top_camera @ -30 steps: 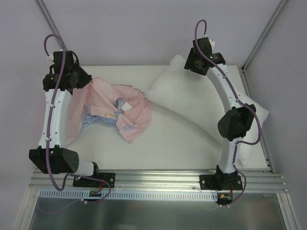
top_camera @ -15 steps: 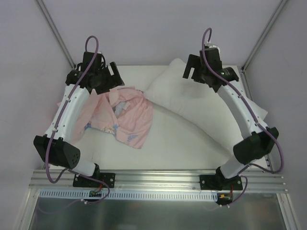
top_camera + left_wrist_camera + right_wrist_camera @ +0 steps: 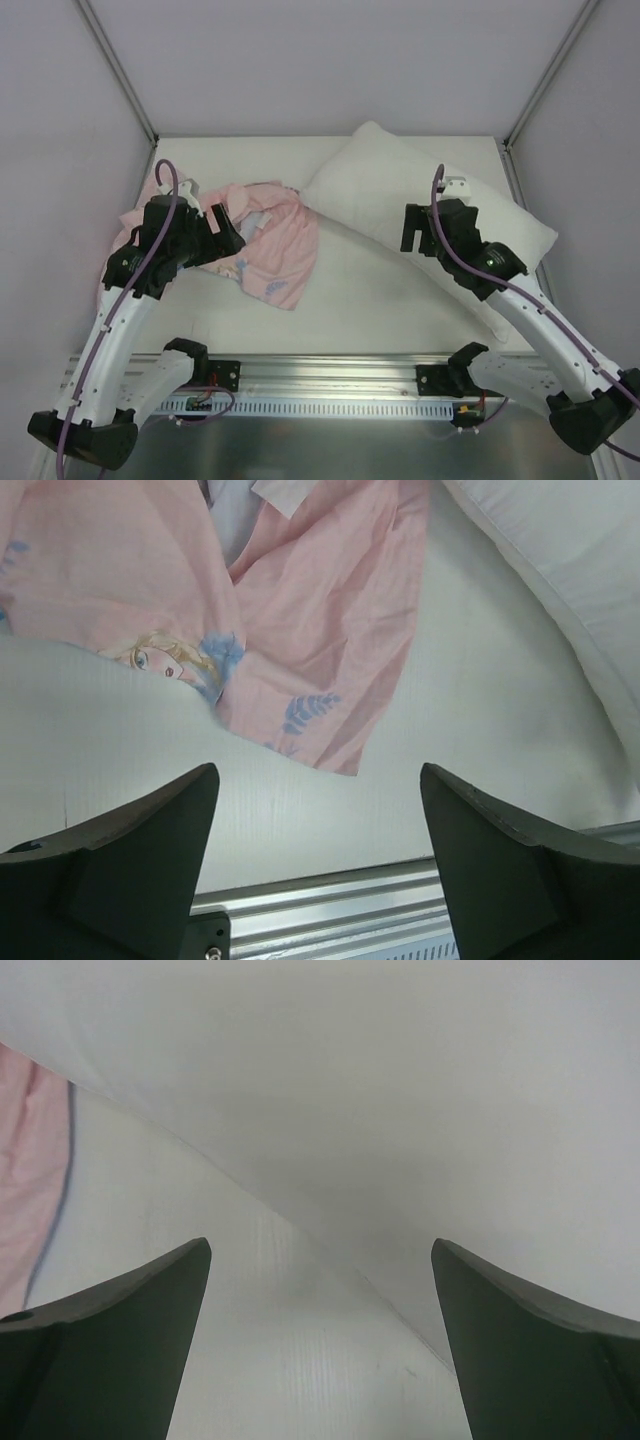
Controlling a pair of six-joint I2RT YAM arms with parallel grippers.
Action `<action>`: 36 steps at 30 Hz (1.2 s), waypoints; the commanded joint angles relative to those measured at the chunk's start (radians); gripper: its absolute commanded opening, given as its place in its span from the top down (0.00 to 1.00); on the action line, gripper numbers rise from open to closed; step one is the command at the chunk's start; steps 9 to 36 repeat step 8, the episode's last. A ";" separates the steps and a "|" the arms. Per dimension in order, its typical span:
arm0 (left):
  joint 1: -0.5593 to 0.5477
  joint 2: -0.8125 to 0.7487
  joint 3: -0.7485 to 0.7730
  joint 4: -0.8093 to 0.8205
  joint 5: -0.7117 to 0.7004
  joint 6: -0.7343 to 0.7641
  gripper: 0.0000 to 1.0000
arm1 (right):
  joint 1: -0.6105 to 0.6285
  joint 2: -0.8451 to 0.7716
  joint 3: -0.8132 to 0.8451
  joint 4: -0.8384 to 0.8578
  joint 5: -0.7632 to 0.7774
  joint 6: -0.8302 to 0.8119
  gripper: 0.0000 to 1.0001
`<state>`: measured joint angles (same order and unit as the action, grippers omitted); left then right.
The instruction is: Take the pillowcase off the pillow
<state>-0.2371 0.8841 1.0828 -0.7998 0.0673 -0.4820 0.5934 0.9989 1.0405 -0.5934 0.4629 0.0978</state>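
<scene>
The plain white pillow [image 3: 385,190] lies bare and slantwise across the back right of the table. Beside it on the left, the crumpled pink pillowcase [image 3: 275,245] with a blue print lies off the pillow. My left gripper [image 3: 228,232] hovers over the pillowcase's left part, open and empty. In the left wrist view the pillowcase [image 3: 320,610] lies beyond the gripper [image 3: 318,780] and the pillow [image 3: 560,550] fills the top right corner. My right gripper [image 3: 420,228] is open over the pillow's near edge. In its wrist view the pillow [image 3: 400,1080] fills the frame above the gripper [image 3: 320,1245], with pillowcase [image 3: 30,1160] at the left.
The white tabletop [image 3: 350,310] runs to an aluminium rail [image 3: 330,385] at the near edge, where both arm bases are bolted. Grey walls and frame posts [image 3: 115,65] close in the back and sides. The rail [image 3: 320,900] also shows below the left fingers.
Both arms have drawn back from the far side toward the near edge and come lower. Both grippers have opened. The pillowcase, let go, has settled crumpled on the table.
</scene>
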 commanded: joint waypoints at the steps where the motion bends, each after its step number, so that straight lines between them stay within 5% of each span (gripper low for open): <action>1: -0.010 -0.094 -0.101 0.014 0.009 0.020 0.17 | 0.026 -0.126 -0.082 -0.025 0.102 0.046 0.04; 36: -0.010 -0.166 -0.190 0.022 0.016 0.010 0.16 | 0.036 -0.181 -0.139 -0.086 0.120 0.072 0.04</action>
